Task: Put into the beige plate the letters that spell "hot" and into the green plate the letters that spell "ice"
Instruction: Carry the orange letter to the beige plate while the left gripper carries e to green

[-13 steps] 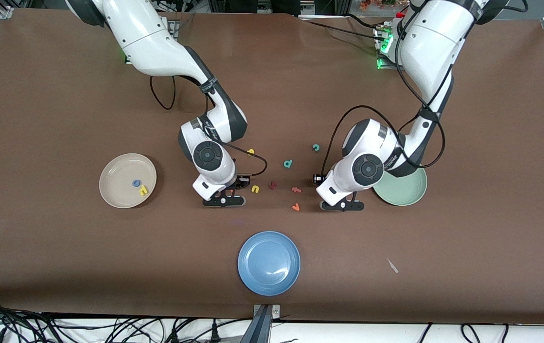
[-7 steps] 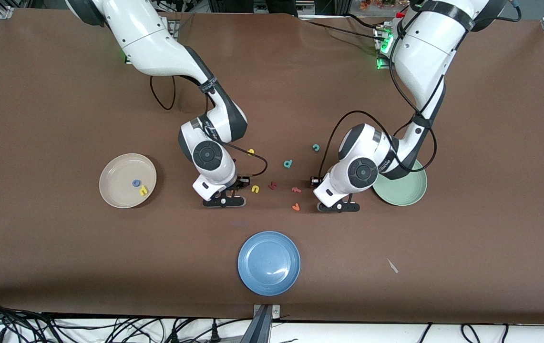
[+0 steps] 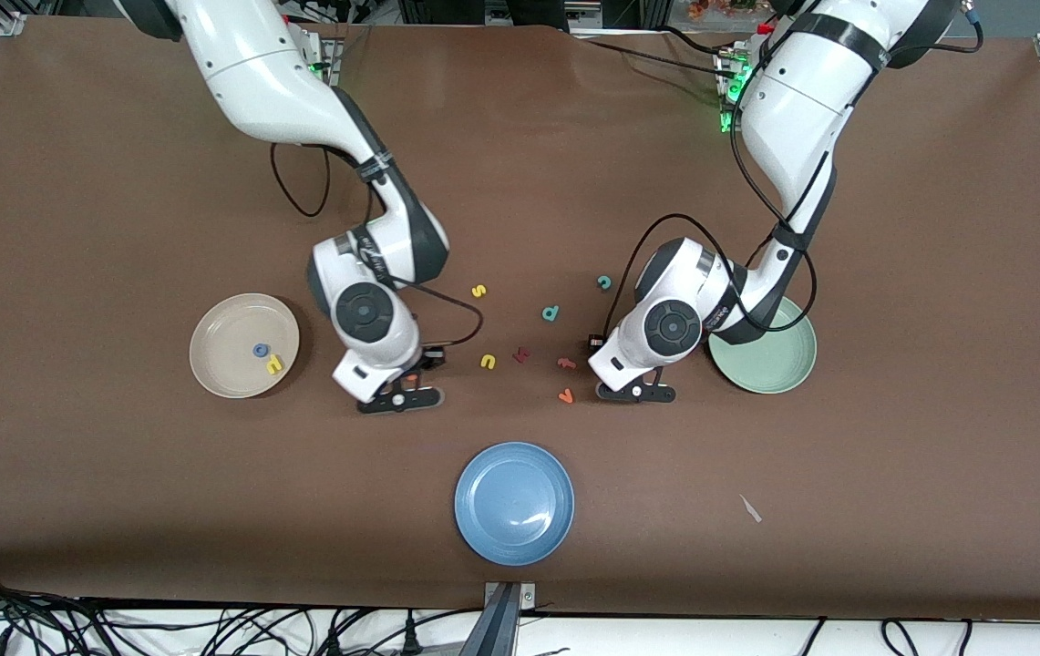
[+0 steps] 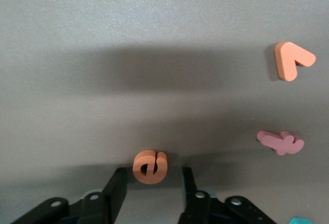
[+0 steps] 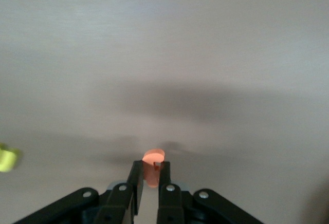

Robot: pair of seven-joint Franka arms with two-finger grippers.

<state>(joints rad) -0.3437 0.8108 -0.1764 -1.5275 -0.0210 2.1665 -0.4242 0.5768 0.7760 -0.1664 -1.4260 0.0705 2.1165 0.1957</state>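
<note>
Now hauling the orange "t" (image 5: 153,157) pinched tight in the right gripper (image 3: 398,399), off from beside the yellow letter (image 3: 488,362) and partway toward the beige plate (image 3: 228,319). Already got the blue "o" (image 3: 260,349) and yellow "h" (image 3: 274,364) lying in there, so "hot" looks nearly done. Meanwhile keeping the left gripper (image 4: 151,175) beside the green plate (image 3: 775,369), jaws narrowing either side of the orange "e" (image 4: 149,166) on the table, not squeezing yet. Can only see that straddle in the wrist views; hidden under the hand from the front.

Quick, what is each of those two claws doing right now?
Left gripper: fingers open around the orange "e", not yet clamped.
Right gripper: fingers shut on the orange "t".
</note>
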